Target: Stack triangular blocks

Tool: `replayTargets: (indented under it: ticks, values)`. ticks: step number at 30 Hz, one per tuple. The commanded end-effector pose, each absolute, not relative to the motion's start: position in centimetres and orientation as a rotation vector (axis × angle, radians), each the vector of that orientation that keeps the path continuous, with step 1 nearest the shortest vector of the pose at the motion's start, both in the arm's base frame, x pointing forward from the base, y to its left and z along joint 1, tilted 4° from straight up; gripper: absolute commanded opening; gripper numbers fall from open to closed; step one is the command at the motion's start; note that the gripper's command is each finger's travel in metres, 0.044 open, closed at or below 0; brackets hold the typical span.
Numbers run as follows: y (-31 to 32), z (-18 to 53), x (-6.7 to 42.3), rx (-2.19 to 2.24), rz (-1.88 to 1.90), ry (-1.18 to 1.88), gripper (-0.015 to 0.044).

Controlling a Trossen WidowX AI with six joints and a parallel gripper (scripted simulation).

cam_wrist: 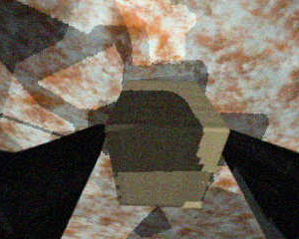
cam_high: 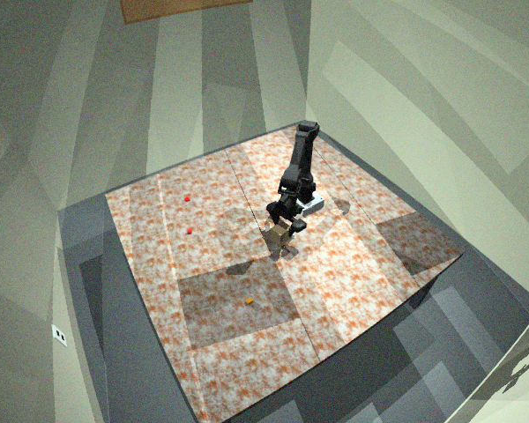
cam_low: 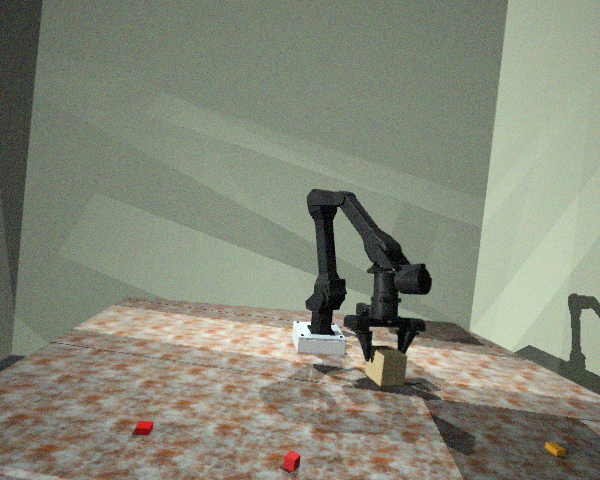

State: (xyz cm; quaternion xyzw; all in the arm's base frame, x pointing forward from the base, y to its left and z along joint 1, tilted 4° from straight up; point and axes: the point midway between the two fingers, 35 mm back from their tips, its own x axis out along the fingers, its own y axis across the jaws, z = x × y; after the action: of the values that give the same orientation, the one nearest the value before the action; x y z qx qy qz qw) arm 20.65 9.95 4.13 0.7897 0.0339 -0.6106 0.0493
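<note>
Tan, matte square block (cam_low: 386, 366) sits on the mottled orange desk (cam_low: 186, 372); black end effector (cam_low: 385, 355) spread open astride it.

Pale green walls (cam_low: 238, 129) w/ angular shadows, grey floor (cam_high: 132, 364) (wall outlet (cam_high: 58, 335) low down), mottled orange tabletop (cam_high: 237, 364).

From your top view the arm (cam_high: 301, 157) covers part of its white base (cam_high: 316, 203), and the claw (cam_high: 286, 220) hides much of the tan block (cam_high: 279, 234); you cannot tell there whether it is one piece or two. The red bits (cam_high: 187, 198) and the yellow bit (cam_high: 249, 300) are too small in the top view to make out any shape. In your wrist view both fingers are cut off by the lower edge, and shadow blurs the seam on the tan block (cam_wrist: 164, 144). The tabletop (cam_low: 83, 372) runs past the exterior frame's lower edge.
</note>
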Motion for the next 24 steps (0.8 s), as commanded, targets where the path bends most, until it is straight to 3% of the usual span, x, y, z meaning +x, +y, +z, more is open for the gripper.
replayTargets:
  ticks: [1,7,14,24]
  values:
    - [10.0,4.1,20.7,2.406,-1.86,0.104,0.044]
    - [10.1,5.1,20.6,2.407,-1.86,0.104,0.044]
    - [10.1,14.5,18.0,2.405,-1.862,0.105,0.044]
    - [10.3,14.5,18.4,2.423,-1.851,0.121,0.044]
